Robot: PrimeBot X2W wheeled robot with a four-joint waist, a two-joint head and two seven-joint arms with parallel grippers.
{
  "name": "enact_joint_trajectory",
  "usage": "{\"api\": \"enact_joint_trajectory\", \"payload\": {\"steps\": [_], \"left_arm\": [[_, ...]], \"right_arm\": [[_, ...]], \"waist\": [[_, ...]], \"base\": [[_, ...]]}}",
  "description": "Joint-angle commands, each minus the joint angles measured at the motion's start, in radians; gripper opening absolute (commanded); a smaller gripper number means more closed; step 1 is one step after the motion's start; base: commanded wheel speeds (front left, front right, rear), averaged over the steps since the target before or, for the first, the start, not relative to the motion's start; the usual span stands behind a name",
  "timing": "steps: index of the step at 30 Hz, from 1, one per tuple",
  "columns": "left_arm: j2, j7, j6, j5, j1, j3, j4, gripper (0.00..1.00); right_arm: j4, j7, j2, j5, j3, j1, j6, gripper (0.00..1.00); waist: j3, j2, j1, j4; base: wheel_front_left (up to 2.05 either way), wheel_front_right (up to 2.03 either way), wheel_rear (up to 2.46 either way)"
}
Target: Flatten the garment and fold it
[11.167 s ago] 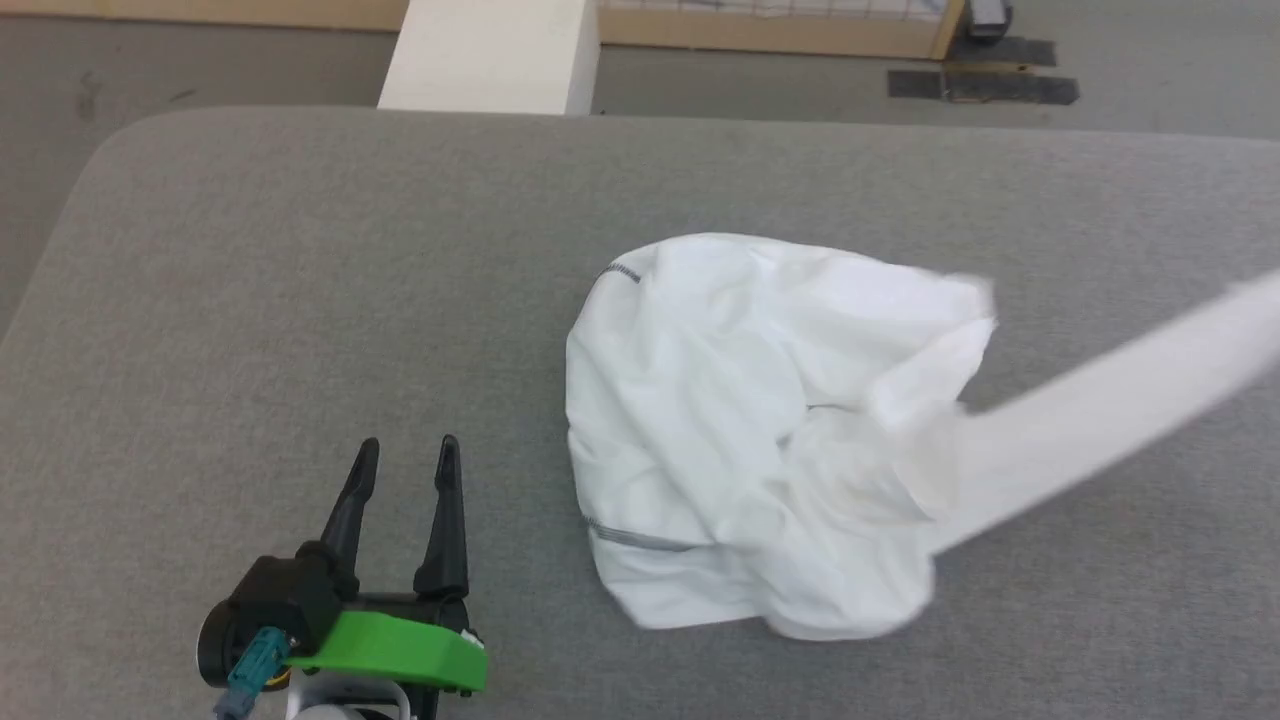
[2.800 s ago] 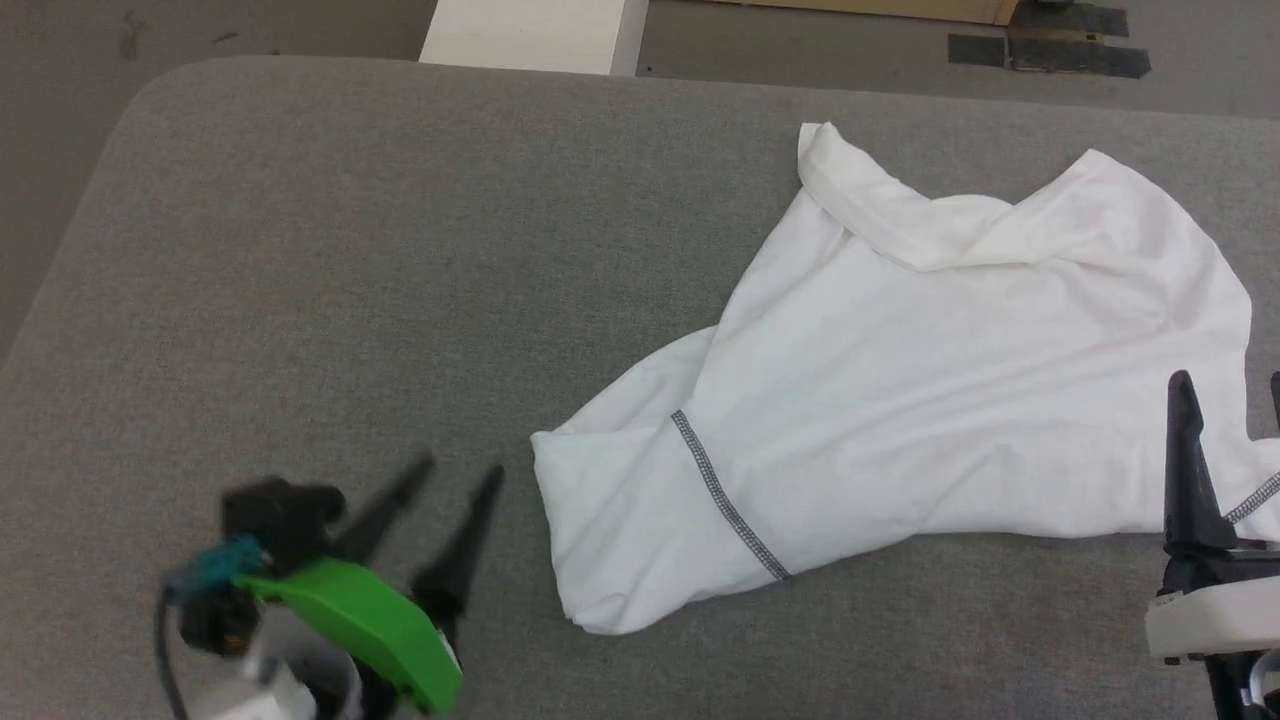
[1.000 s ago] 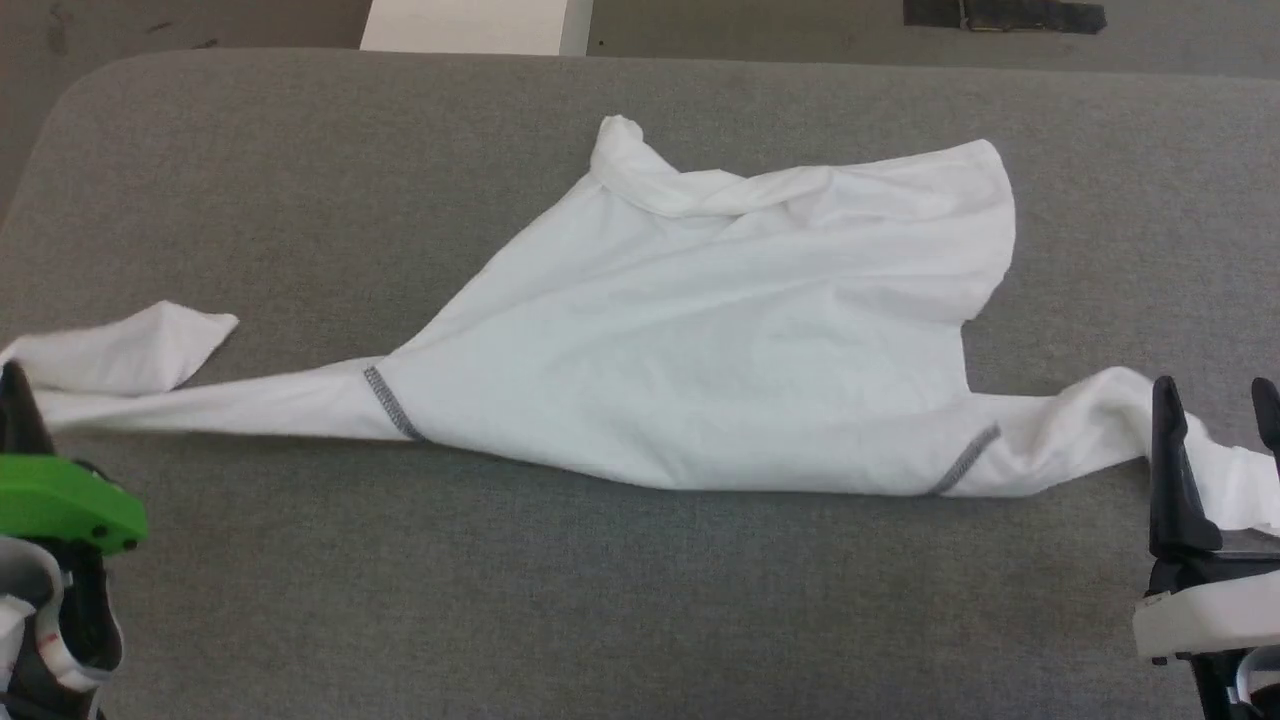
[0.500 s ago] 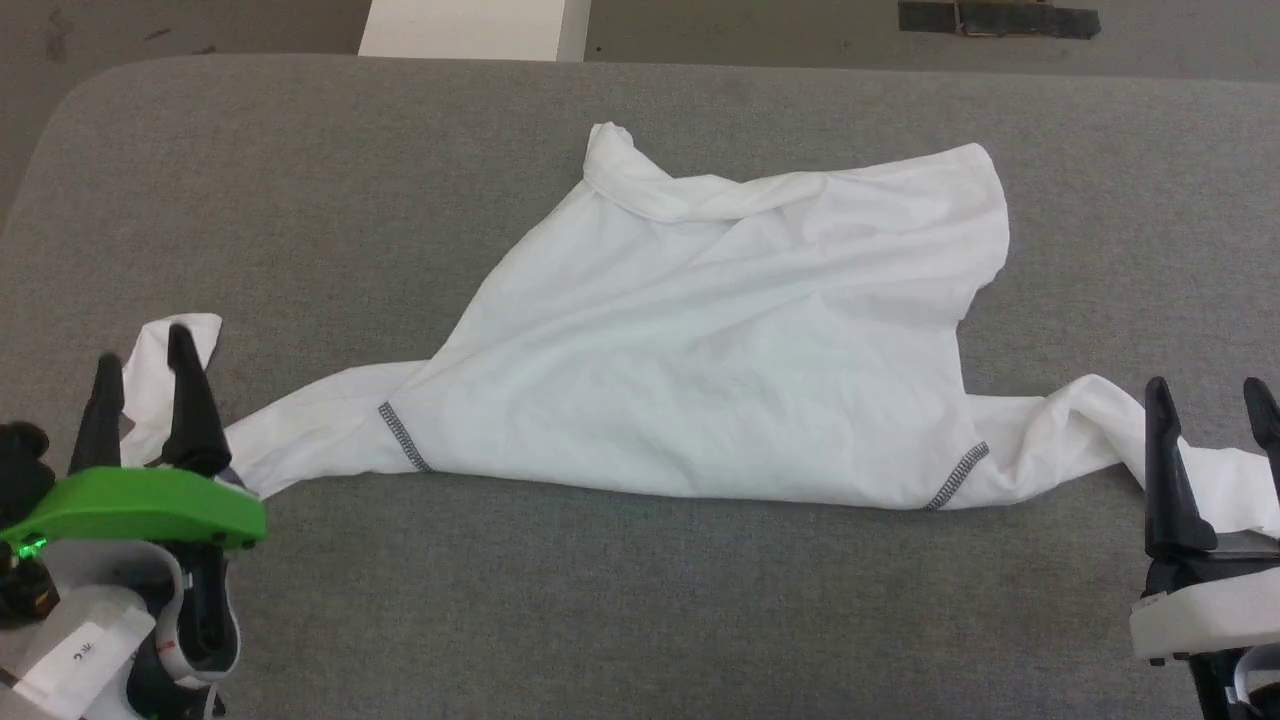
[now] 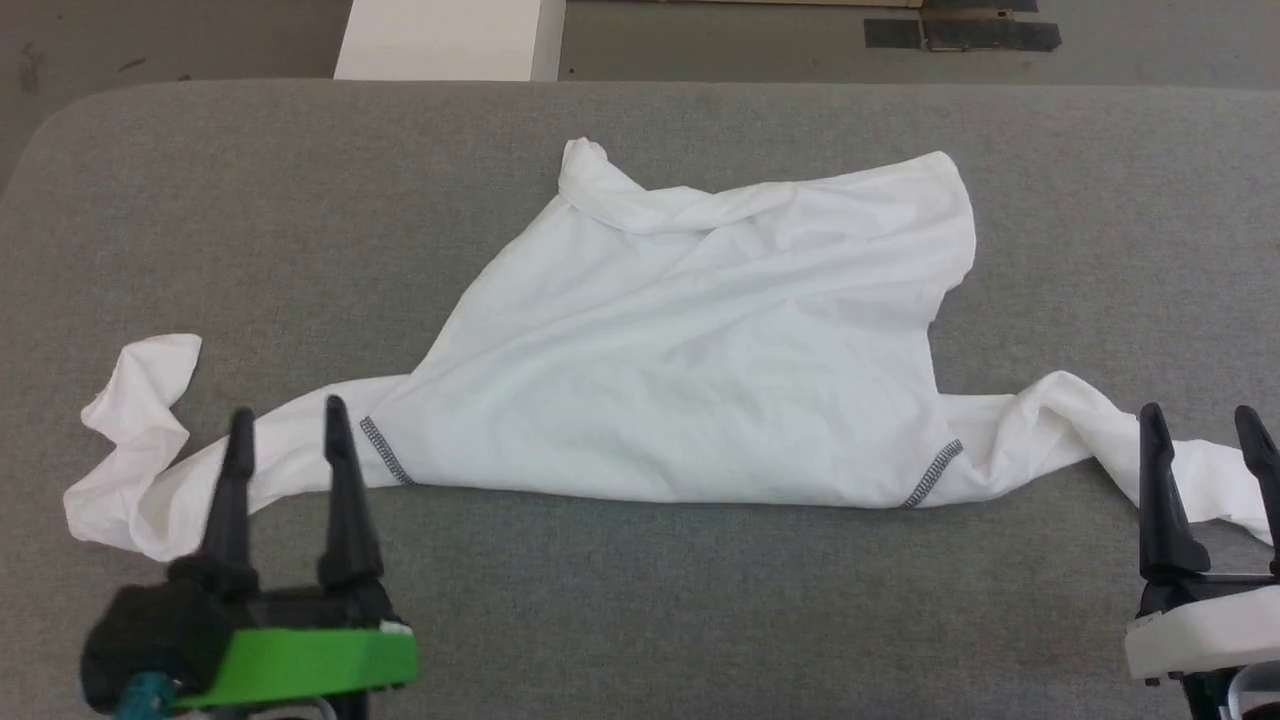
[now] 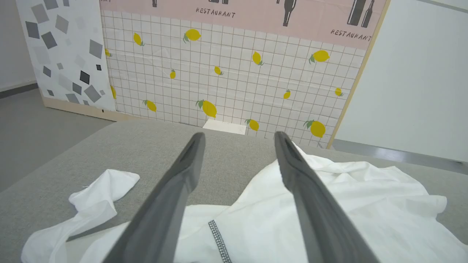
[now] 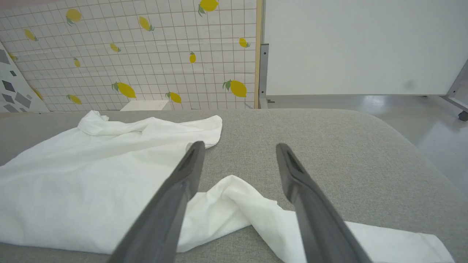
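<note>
The white long-sleeved shirt (image 5: 700, 330) lies spread across the grey table (image 5: 640, 600), both sleeves stretched out sideways, with grey zigzag stitching at each shoulder. Its far edge is bunched and rolled. The left sleeve end is crumpled at the left. My left gripper (image 5: 287, 425) hovers open above the left sleeve near the stitching; the left wrist view has the shirt (image 6: 329, 204) under the gripper (image 6: 237, 137). My right gripper (image 5: 1197, 425) stands open over the right sleeve; in the right wrist view the sleeve (image 7: 256, 208) runs beneath the gripper (image 7: 237, 146).
A rigid white box (image 5: 440, 40) stands on the floor past the table's far edge. A lemon-patterned wall panel (image 6: 234, 73) rises behind it. Bare grey table surface lies in front of the shirt and at the far left.
My left gripper has let go of the left sleeve and moved right toward the shoulder stitching; the sleeve end now lies crumpled on the table. The right gripper has also opened and moved.
</note>
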Motion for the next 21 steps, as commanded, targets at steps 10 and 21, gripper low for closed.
{"api": "enact_joint_trajectory", "payload": {"steps": [10, 21], "left_arm": [[-0.103, -0.004, -0.115, 0.088, -0.030, 0.027, 0.045, 1.00], [-0.185, -0.004, -0.207, 0.120, -0.095, 0.037, 0.116, 1.00]], "right_arm": [[-0.029, 0.145, 0.000, -0.082, 0.104, -0.203, -0.002, 1.00], [0.169, 0.550, -0.191, -0.006, 0.284, -0.623, -0.002, 1.00]], "waist": [[0.069, 0.0000, 0.0000, 0.035], [0.182, 0.0000, 0.0000, 0.111]], "base": [[0.00, 0.00, 0.00], [0.00, 0.00, 0.00]]}}
